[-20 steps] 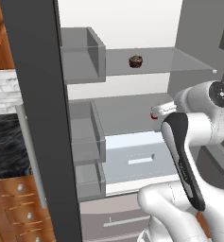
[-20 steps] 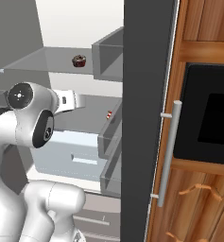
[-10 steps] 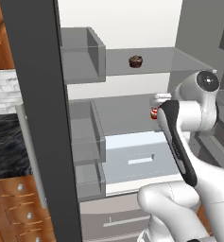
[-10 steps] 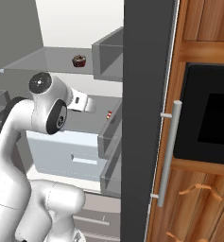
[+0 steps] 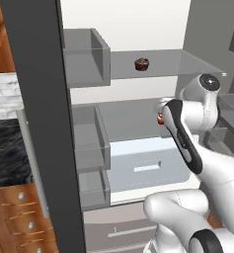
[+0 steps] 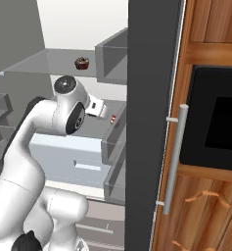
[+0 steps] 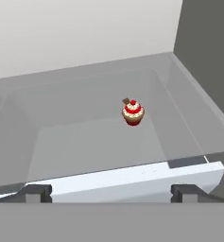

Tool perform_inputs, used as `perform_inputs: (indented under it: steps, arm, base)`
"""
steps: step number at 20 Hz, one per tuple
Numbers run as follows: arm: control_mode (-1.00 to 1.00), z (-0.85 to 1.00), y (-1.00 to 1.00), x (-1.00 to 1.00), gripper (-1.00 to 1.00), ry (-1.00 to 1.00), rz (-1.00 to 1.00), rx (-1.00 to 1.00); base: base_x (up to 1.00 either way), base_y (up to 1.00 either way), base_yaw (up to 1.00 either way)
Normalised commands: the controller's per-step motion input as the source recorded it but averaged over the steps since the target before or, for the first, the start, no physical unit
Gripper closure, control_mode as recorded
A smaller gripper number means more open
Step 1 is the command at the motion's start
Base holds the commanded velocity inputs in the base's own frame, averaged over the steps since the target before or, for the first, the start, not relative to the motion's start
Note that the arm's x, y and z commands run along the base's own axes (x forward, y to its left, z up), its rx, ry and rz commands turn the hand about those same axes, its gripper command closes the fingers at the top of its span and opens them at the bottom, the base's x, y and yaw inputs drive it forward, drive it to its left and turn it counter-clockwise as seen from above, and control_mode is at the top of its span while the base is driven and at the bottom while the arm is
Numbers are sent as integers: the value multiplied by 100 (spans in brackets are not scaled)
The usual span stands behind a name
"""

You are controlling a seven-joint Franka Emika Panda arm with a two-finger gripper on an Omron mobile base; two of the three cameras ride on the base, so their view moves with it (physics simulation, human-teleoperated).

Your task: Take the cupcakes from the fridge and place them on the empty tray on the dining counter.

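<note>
Two small cupcakes sit on glass shelves in the open pale-grey fridge [image 5: 138, 29]: the chocolate one [image 5: 141, 64] above, the red-topped frosted one [image 7: 133, 112] half hidden behind the arm, ahead of a wide-spread gripper [image 7: 111, 191].

Pink cupcake [image 5: 160, 118] in left base view: mostly hidden behind arm's forearm, just a red sliver showing. Right base view: same cupcake [image 6: 112, 118] is a tiny red speck past the wrist, no detail. Gripper [image 7: 111, 191] in hand view: only the two dark tips visible, rest cut by bottom edge. Choc cupcake [image 5: 141, 63] too small for frosting detail. Fridge [image 5: 39, 99] door cut off top and bottom in both base views.
</note>
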Motion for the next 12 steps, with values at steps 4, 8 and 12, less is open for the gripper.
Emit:
perform_inputs:
  steps: [4, 8, 12]
  arm:
    - [-100, -53, -24, 48, -100, 0, 0, 0]
    - [-100, -34, -30, 49, -100, 0, 0, 0]
    - [-100, -30, -19, 54, -100, 0, 0, 0]
  base:
    - [0, 0, 0]
    - [0, 0, 0]
    - [0, 0, 0]
